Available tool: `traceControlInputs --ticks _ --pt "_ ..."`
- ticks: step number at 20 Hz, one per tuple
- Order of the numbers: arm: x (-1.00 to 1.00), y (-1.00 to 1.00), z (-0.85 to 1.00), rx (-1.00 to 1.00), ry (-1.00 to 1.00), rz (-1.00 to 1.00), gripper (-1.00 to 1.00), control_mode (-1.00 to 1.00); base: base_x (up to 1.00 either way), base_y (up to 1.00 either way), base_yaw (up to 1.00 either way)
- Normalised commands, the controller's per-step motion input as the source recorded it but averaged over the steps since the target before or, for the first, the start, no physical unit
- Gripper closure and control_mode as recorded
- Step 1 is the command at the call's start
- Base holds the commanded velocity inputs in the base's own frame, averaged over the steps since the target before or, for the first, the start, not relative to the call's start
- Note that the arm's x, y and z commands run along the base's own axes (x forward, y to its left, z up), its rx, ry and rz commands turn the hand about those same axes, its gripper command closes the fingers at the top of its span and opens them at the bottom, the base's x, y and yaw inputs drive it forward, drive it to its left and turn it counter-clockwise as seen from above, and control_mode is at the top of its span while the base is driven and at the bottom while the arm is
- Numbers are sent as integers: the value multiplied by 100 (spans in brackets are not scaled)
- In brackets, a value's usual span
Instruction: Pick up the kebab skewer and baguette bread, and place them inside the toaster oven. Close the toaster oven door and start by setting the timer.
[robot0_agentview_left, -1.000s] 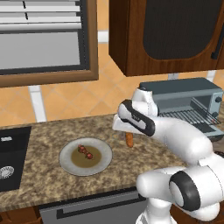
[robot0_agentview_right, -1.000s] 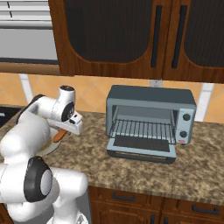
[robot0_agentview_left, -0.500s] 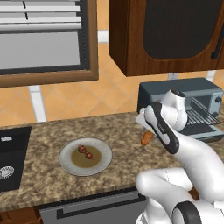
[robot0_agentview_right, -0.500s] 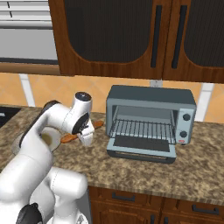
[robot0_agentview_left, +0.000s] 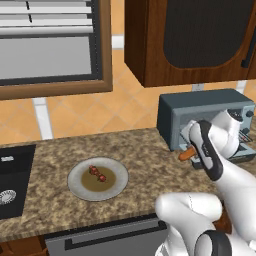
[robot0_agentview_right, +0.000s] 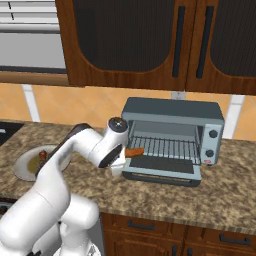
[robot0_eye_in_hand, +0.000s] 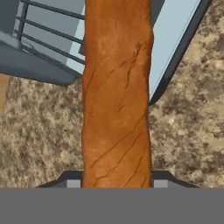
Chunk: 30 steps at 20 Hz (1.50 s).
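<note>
My gripper (robot0_agentview_right: 125, 156) is shut on the baguette bread (robot0_agentview_right: 134, 151), a scored orange-brown loaf (robot0_eye_in_hand: 116, 96) that runs straight up the hand view. The loaf's free end (robot0_agentview_left: 186, 155) pokes out at the left front corner of the grey-blue toaster oven (robot0_agentview_right: 172, 111). The toaster oven door (robot0_agentview_right: 160, 168) lies folded down flat, and the wire rack (robot0_agentview_right: 165, 146) shows inside. In the hand view the door's pale panel (robot0_eye_in_hand: 170, 39) and the rack's bars (robot0_eye_in_hand: 48, 30) lie behind the loaf. The kebab skewer (robot0_agentview_left: 97, 174) rests on the grey plate (robot0_agentview_left: 75, 184) to the left.
A black sink (robot0_agentview_left: 10, 185) is set into the speckled counter at the far left. Dark wooden cabinets (robot0_agentview_right: 150, 45) hang low above the oven. The oven's knobs (robot0_agentview_right: 214, 143) sit on its right side. Bare counter (robot0_agentview_left: 145, 160) lies between plate and oven.
The arm has swung right from beside the plate to the oven's open front, carrying the baguette. The skewer and plate have stayed put.
</note>
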Motion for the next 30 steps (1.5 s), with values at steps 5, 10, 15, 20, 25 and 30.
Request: traceControlInputs --ticks 5,10,15,20,25,30 --pt "27 -95 26 18 3 -14 100 -100 0 0 0" --pt "35 -81 2 17 0 -10 100 -100 0 0 0" --pt "35 -42 0 1 0 -8 100 -100 0 0 0" --pt "38 -10 -2 0 -4 -2 100 -100 0 0 0" --pt "44 -8 0 0 -3 0 100 -100 0 0 0" --pt "27 -21 -1 -1 -9 -1 100 -100 0 0 0"
